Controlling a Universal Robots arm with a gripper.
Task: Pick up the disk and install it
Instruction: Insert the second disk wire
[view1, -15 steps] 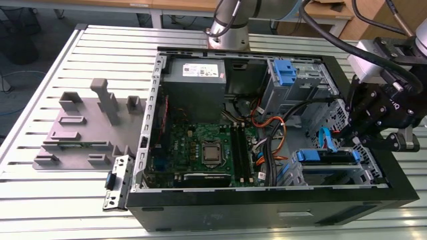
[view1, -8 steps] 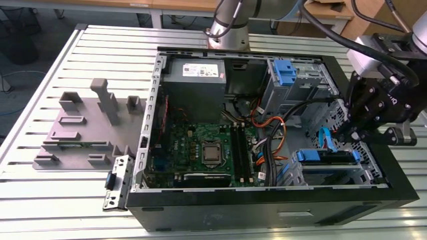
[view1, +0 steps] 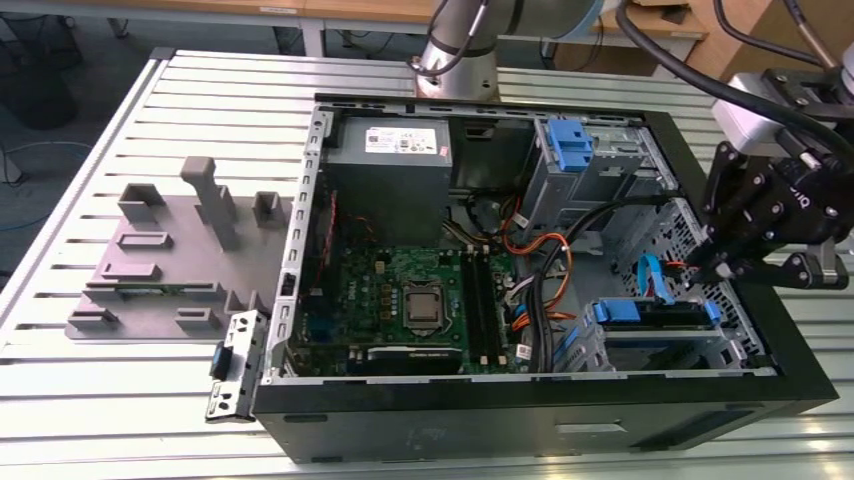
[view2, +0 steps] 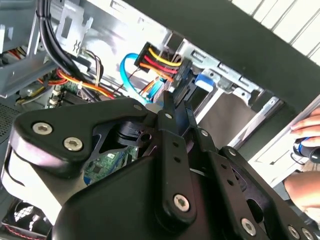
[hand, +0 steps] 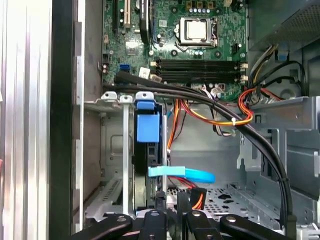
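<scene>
The disk (view1: 649, 313) sits edge-up in the drive cage at the near corner of the open computer case, on the exterior view's right; its blue rail (hand: 147, 128) shows between the cage's metal walls. My gripper (view1: 715, 268) hangs just above that cage, at the disk's cable end. In both wrist views the gripper (view2: 176, 106) (hand: 170, 203) has its fingers drawn close together beside a black plug with yellow, red and orange wires (view2: 161, 61) and a light-blue flat cable (hand: 183, 175). Whether anything is pinched between the fingers is hidden.
The case holds a green motherboard (view1: 414, 295), a grey power-supply box (view1: 387, 165), an upright blue latch (view1: 567, 145) and cable bundles (hand: 240, 117) crossing near the cage. A grey fixture (view1: 174, 260) lies on the slatted table. A person's hand (view2: 305, 145) is outside the case wall.
</scene>
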